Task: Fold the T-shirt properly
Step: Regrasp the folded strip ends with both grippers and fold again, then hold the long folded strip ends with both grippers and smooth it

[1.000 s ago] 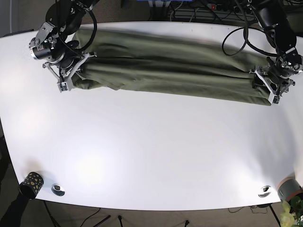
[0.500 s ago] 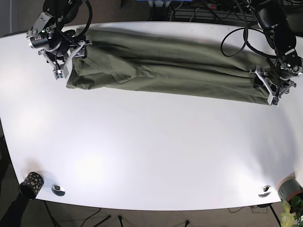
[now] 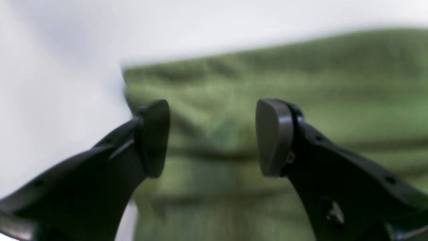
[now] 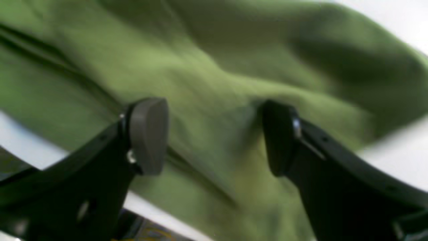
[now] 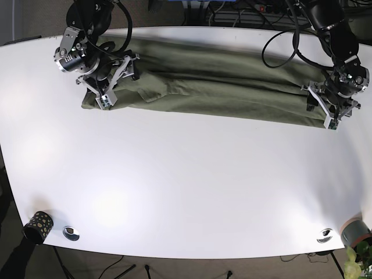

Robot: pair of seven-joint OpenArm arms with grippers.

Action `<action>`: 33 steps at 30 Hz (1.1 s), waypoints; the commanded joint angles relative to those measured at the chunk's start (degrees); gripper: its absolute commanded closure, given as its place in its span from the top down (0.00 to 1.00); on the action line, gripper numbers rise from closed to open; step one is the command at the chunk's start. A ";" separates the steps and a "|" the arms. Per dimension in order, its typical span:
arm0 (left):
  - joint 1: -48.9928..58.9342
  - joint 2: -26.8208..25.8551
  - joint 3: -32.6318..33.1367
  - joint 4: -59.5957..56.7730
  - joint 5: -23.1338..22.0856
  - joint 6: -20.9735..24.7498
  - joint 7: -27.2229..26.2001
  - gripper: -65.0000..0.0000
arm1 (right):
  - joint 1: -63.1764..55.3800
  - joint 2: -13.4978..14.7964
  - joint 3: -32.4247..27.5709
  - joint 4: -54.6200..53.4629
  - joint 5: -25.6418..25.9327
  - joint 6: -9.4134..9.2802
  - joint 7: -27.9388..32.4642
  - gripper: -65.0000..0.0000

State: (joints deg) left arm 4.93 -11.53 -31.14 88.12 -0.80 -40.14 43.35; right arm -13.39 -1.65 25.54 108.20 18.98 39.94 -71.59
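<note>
A broad white rectangular table (image 5: 192, 180) fills most of the base view, and along its far edge lies the olive-green cotton T-shirt (image 5: 215, 84), folded lengthwise into a long rumpled band that runs nearly the whole width of the tabletop, with creases running along its length. At the end of the band on the base view's left, the black-and-silver right gripper (image 5: 119, 81) sits over the cloth; the right wrist view shows its two dark padded fingers (image 4: 148, 135) spread apart, with wrinkled green fabric in the gap behind them and nothing pinched between the pads. At the opposite end of the band, the left gripper (image 5: 325, 110) rests over the shirt's end near the table's edge; in the left wrist view its fingers (image 3: 274, 137) are likewise parted, hanging just above the shirt's edge where the green meets the white surface, and gripping nothing. Along the table's near edge sit smaller things: a dark patterned cup (image 5: 38, 225) at the near left corner, a grey cylindrical pot (image 5: 356, 231) at the near right corner, and two small round metal fittings (image 5: 71, 233) (image 5: 325, 235) set into the tabletop.
</note>
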 commanded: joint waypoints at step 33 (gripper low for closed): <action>-13.68 -1.79 -16.21 -7.19 -11.47 0.14 17.00 0.79 | 22.31 7.32 0.26 -22.18 -0.13 0.06 4.65 0.63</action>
State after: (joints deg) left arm -7.77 -12.34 -47.62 80.44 -11.62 -39.92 60.90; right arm 8.16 5.23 25.69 85.03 18.11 39.92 -67.77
